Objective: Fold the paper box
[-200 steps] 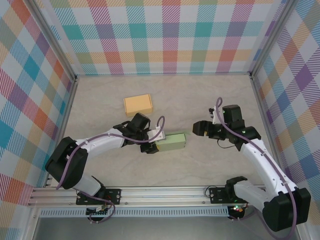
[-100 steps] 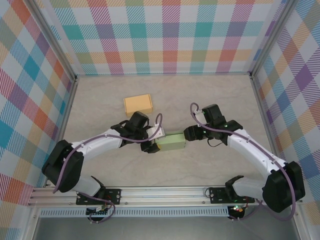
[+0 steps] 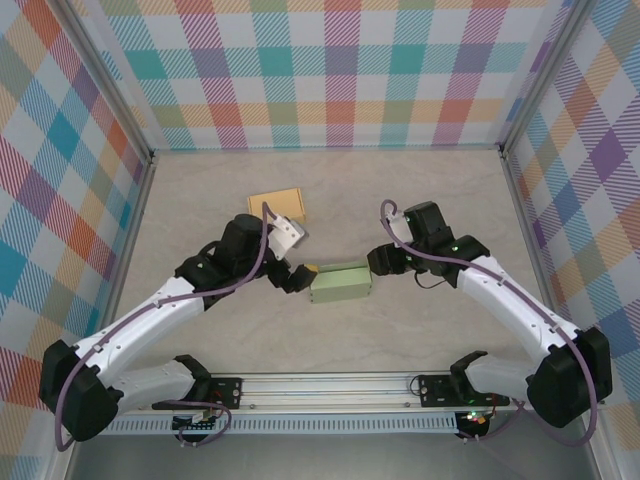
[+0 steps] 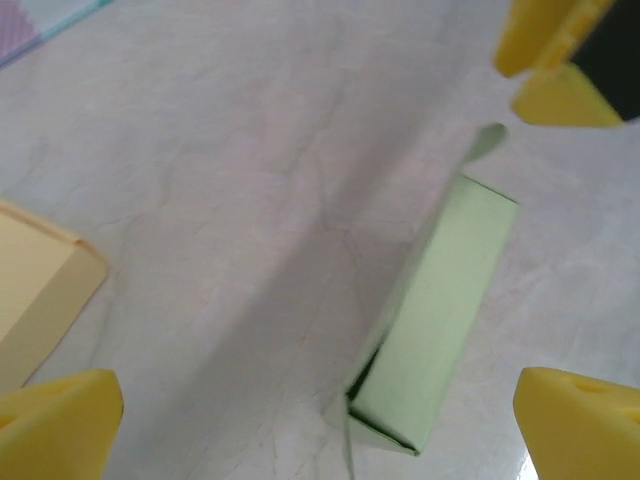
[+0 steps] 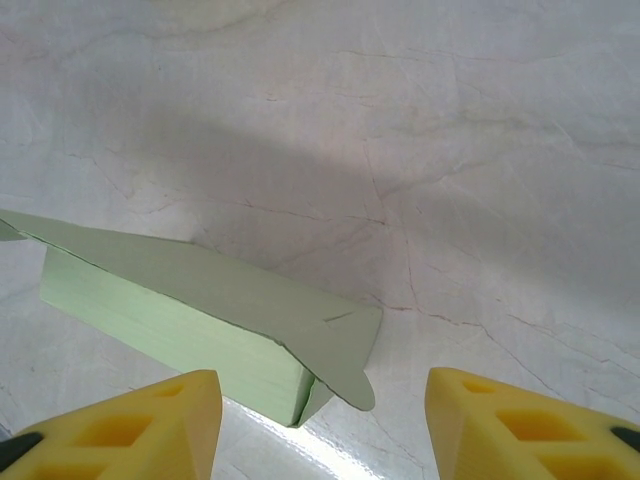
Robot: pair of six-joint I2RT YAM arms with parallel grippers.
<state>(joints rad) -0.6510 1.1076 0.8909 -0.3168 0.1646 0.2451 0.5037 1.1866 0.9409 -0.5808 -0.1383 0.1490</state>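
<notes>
**Left claw off the box, right claw closing in on the flap end**

- The pale green paper box [image 3: 340, 283] lies flat on the marbled counter [image 3: 420, 190], mid-workspace, between the two claws. Nothing is holding it.
- Left claw [image 3: 298, 273]: a second ago it was clamped on the box's left end. It has since let go and backed up and away. Its jaws are spread wide, with the box well below and clear of both fingers in the left wrist view.
- Right claw [image 3: 378, 262]: it came in from the right over the last second and now sits at the box's right end. Its jaws are part-way apart and straddle that end with no contact yet. The rounded tuck flap there sticks out, not seated.
- The left end also shows a dark gap, so I'd say that end isn't fully shut either.
- Read: this looks like a handover, and the next job is likely the right flap. With the left side free, the box may slide when you push, so go slow.
- The flat tan cardboard box [image 3: 272, 203] sits further back, partly under the left wrist, untouched.
</notes>
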